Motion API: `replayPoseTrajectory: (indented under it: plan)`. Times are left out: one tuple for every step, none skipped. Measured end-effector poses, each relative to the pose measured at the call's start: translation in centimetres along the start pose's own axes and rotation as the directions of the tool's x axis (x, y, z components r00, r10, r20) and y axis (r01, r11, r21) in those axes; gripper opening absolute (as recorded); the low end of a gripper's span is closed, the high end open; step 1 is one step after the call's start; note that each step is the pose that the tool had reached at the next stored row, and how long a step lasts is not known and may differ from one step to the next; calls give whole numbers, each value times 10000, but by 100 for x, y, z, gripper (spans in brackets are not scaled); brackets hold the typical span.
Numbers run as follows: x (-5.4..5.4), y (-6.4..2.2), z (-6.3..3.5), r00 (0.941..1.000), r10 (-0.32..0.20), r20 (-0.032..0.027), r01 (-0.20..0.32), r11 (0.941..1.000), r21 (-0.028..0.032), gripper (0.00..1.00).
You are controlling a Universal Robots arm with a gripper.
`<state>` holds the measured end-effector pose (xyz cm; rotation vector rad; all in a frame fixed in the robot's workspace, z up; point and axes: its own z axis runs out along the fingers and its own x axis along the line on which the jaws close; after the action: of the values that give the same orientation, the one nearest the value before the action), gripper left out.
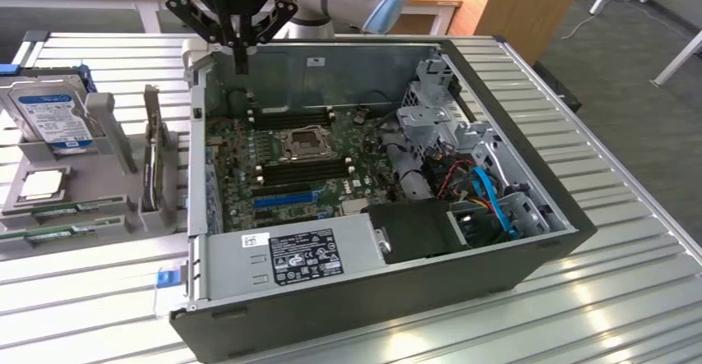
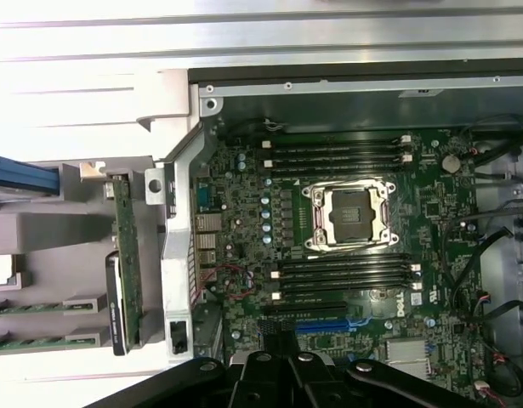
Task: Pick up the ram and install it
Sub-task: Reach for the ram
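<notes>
Two ram sticks (image 1: 53,210), thin green boards, lie flat in the slots of a grey holder (image 1: 66,175) on the exterior view's left, outside the computer case; the wrist view shows them as ram sticks (image 2: 36,307) too. My gripper (image 1: 238,52) hangs above the case's far left corner, over the motherboard (image 1: 285,154). Its fingers are shut together with nothing between them. The gripper's black body (image 2: 287,378) shows in the wrist view. The long black memory slots (image 2: 338,151) beside the CPU socket (image 2: 350,217) stand bare.
The open case (image 1: 527,241) holds a power supply (image 1: 302,253), drive cage (image 1: 439,122) and blue cables (image 1: 488,195). The grey holder also carries a hard drive (image 1: 49,113), an upright expansion card (image 1: 156,163) and a CPU chip (image 1: 42,185). Everything rests on a slatted metal table (image 1: 614,298).
</notes>
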<state>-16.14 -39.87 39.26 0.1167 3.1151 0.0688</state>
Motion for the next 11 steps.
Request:
replayPoseTrajectory:
  plan:
    - [8,-1,0,10000,0,0,0,10000,-1,10]
    - [16,-1,0,10000,0,0,0,10000,0,10]
    - [24,-2,0,10000,0,0,0,10000,0,10]
    - [32,-2,0,10000,0,0,0,10000,-1,10]
    - [40,-3,-1,10000,0,0,0,10000,0,10]
    - [48,-4,-1,10000,0,0,0,10000,0,10]
    - [56,-4,-1,10000,0,0,0,10000,0,10]
    - [64,-5,-1,10000,0,0,0,10000,0,10]
    - [73,-5,-1,10000,0,0,0,10000,0,10]
    - [82,-6,-2,10000,-1,0,1,10000,0,10]
    - [91,-7,-2,10000,0,0,0,10000,0,10]
